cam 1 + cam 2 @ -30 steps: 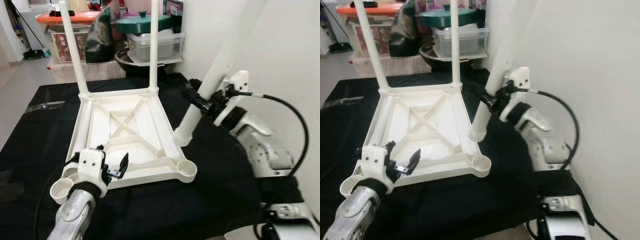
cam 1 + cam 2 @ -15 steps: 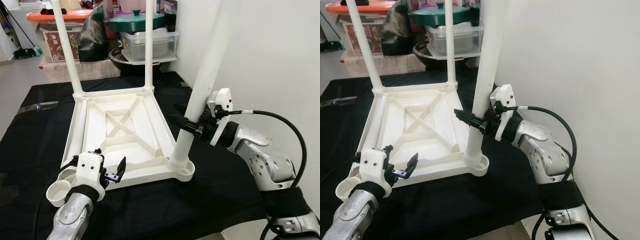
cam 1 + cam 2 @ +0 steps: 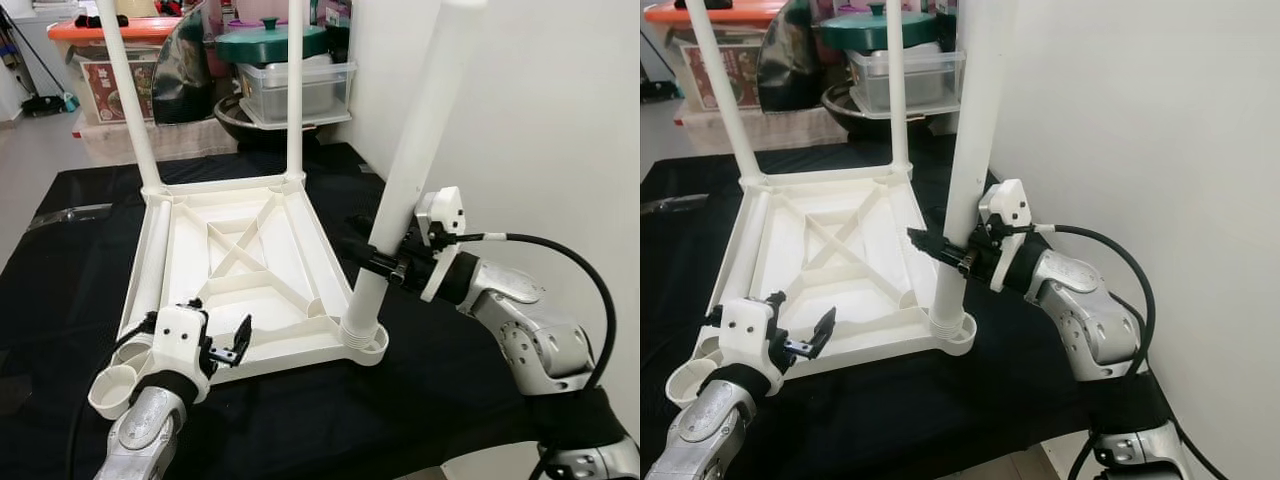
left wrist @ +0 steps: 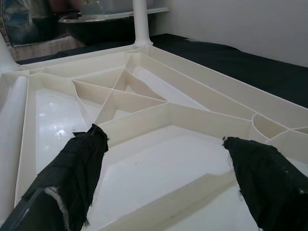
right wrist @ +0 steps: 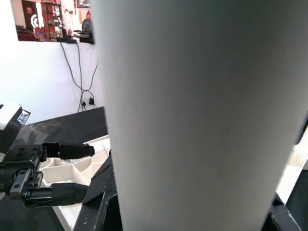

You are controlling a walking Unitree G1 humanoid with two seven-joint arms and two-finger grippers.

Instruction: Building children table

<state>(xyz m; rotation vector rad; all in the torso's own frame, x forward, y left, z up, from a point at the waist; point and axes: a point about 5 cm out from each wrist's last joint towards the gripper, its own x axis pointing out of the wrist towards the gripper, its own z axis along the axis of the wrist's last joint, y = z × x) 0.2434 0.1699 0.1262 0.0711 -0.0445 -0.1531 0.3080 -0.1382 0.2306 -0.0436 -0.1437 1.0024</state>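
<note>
Your right claw [image 3: 940,245] is clamped round a white leg [image 3: 415,170], whose lower end stands in the near right corner socket [image 3: 365,343] of the upturned table [image 3: 235,265] — two far legs [image 3: 125,95] already stand upright in it. Your left claw [image 3: 222,345] hovers with fingers spread over the table's near edge, holding nothing. The table lies on a black tabletop [image 3: 440,370].

Bright, even indoor light; head views are sharp. Glare sheens the white tabletop [image 4: 57,120]. The near leg [image 5: 202,120] is a blurred mass.
</note>
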